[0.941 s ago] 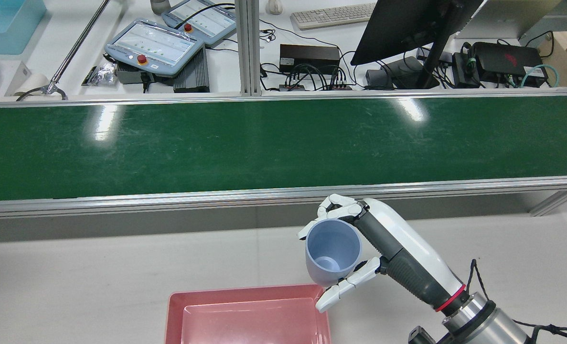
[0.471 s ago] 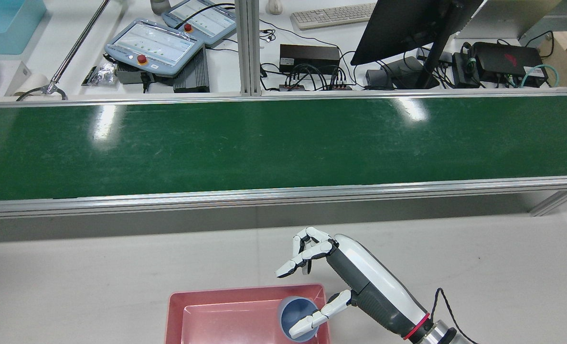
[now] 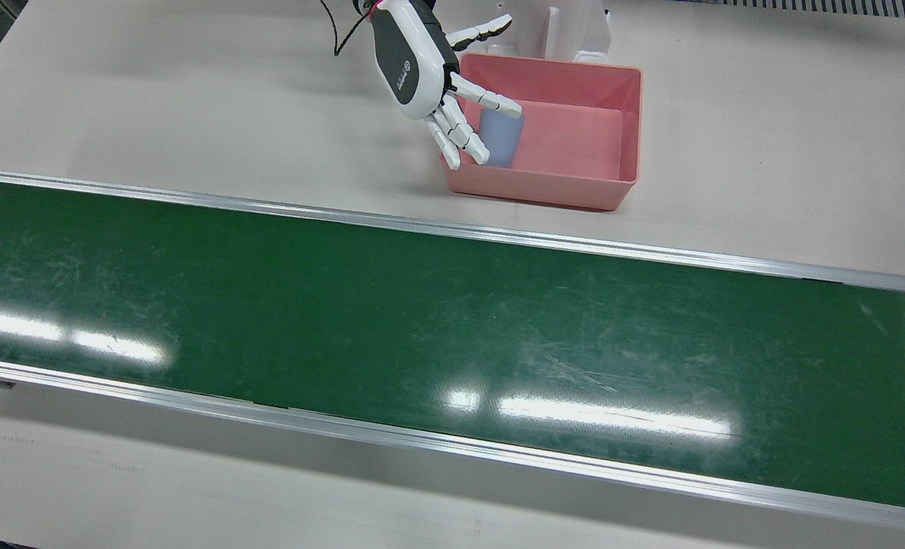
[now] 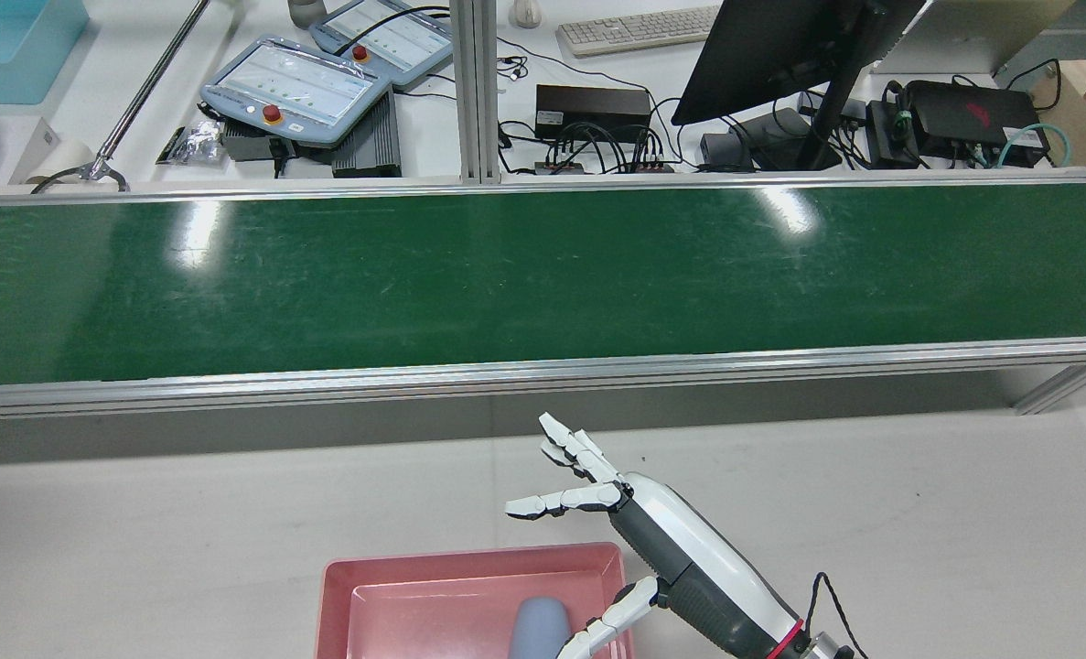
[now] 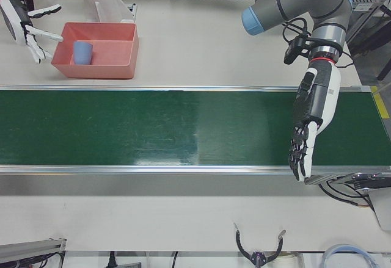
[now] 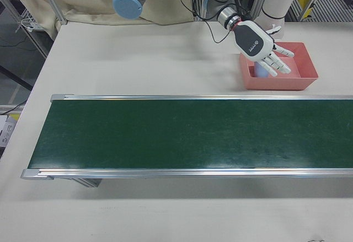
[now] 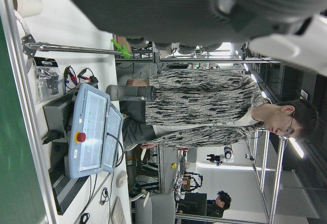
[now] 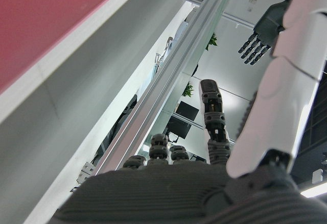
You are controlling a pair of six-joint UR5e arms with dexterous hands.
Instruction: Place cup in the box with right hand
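Smooth pale-blue plastic cup (image 3: 501, 137), a tapered cylinder, inside the rectangular pink plastic box (image 3: 629, 122) at its end nearest the right hand (image 3: 422, 65). That glossy white-and-grey hand hangs beside the box wall, fingers (image 3: 463, 137) splayed, holding nothing. Left hand (image 5: 310, 121) hangs over the scuffed green conveyor belt (image 3: 391, 320), fingers extended and empty. Matte beige worktop (image 3: 193, 99).
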